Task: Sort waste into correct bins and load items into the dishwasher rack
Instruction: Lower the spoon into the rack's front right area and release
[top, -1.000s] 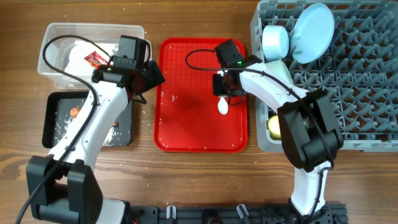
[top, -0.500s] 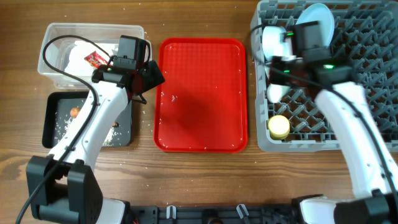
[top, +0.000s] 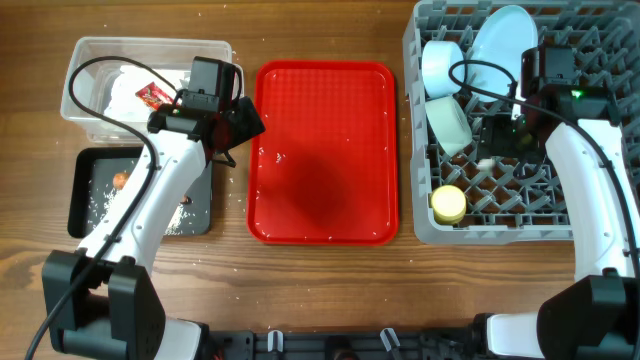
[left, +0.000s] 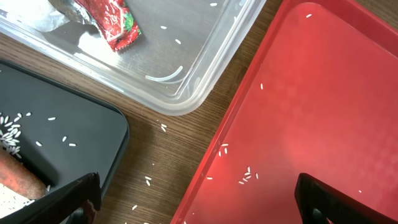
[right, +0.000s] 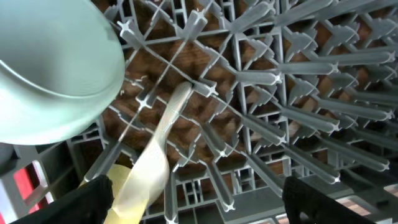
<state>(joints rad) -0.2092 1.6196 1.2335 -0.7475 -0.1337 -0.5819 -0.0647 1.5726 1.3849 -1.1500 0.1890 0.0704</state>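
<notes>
The white spoon (right: 152, 162) lies slanted among the pegs of the grey dishwasher rack (top: 590, 150), free of my right gripper (right: 199, 202), which hangs open just above it. In the rack also stand a pale blue plate (top: 505, 45), two bowls (top: 443, 65) (top: 450, 125) and a yellow cup (top: 448, 204). My left gripper (left: 196, 199) is open and empty over the gap between the clear tub (top: 150, 42) and the red tray (top: 320, 180). The tub holds a napkin (top: 125, 85) and a red wrapper (left: 115, 25). The black tray (top: 80, 200) holds rice and an orange-brown stick (left: 18, 174).
Loose rice grains (left: 249, 175) lie on the red tray's left part and on the wood beside it. The rack's upright pegs (right: 292, 68) stand close under my right gripper. One bowl (right: 56, 68) leans just left of the spoon.
My right gripper carried the spoon from the red tray over to the rack, then opened and let it go among the pegs. The left arm has not moved.
</notes>
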